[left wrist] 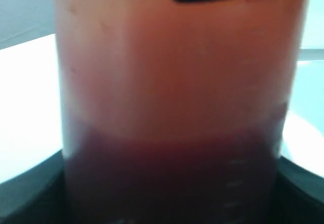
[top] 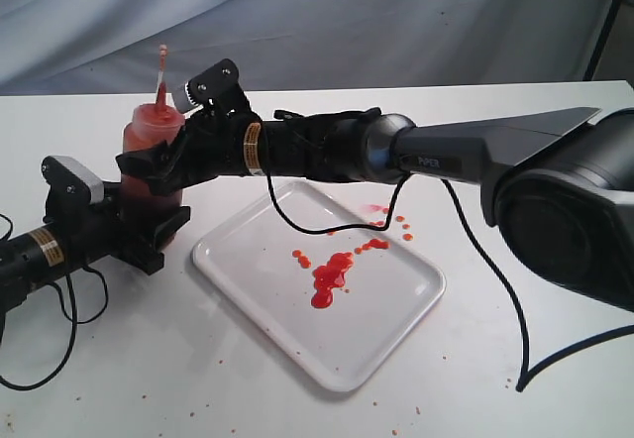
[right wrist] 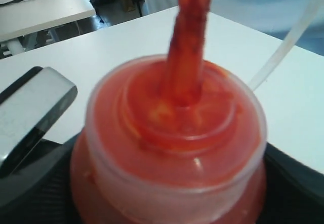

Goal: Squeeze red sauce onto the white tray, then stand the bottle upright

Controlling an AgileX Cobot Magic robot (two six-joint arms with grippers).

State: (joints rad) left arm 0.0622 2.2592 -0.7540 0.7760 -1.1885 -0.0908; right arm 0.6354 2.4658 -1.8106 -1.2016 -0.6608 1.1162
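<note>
The bottle (top: 154, 136) stands upright at the left, nozzle (top: 162, 71) up, dark red sauce showing through its wall (left wrist: 172, 107). My left gripper (top: 151, 207) is shut on its lower part, fingers at both sides (left wrist: 169, 203). My right gripper (top: 158, 156) reaches across and is shut on the upper body just under the cap (right wrist: 169, 193). Whether the base touches the table is hidden. The white tray (top: 376, 319) lies to the right with a blob and drops of red sauce (top: 327, 279) on it.
The right arm's black cable (top: 297, 225) hangs over the tray's far edge. A few sauce drops (top: 376, 208) lie on the white table beyond the tray. Small specks dot the table near the front. A grey cloth backdrop stands behind.
</note>
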